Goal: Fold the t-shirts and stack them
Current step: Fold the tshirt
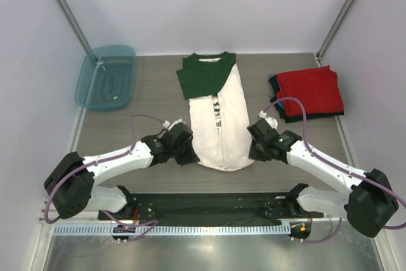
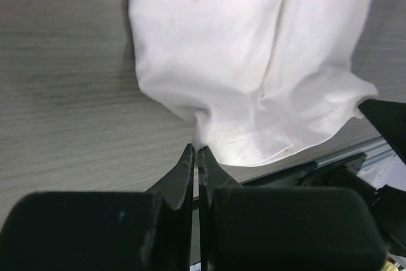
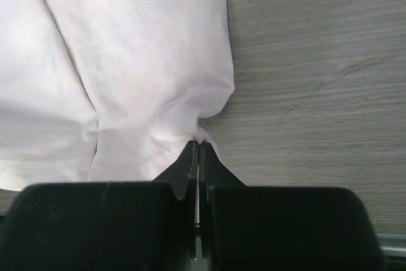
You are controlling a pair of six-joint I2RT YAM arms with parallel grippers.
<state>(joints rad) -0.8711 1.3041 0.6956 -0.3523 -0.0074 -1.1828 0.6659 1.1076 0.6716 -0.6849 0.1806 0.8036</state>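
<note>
Where the hem bunches at its near corners, left tool (image 2: 197, 150) and right tool (image 3: 196, 144) are each clenched on a pinch of the white t-shirt (image 1: 222, 128), mid-counter (image 1: 152, 99); its chest print is mostly folded under. Far right: folded stack (image 1: 311, 90), red on top, lower shirts edges only. Far left: teal tub (image 1: 106, 77).

I see the white t-shirt (image 1: 223, 132) as soft matt cloth, the table (image 1: 152, 93) matt grey wood-grain, the tub (image 1: 108, 82) glossy translucent plastic.

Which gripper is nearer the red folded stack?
Right. The right gripper, shut on the white shirt, sits near-left of the stack; the left gripper holds the shirt's opposite corner.
</note>
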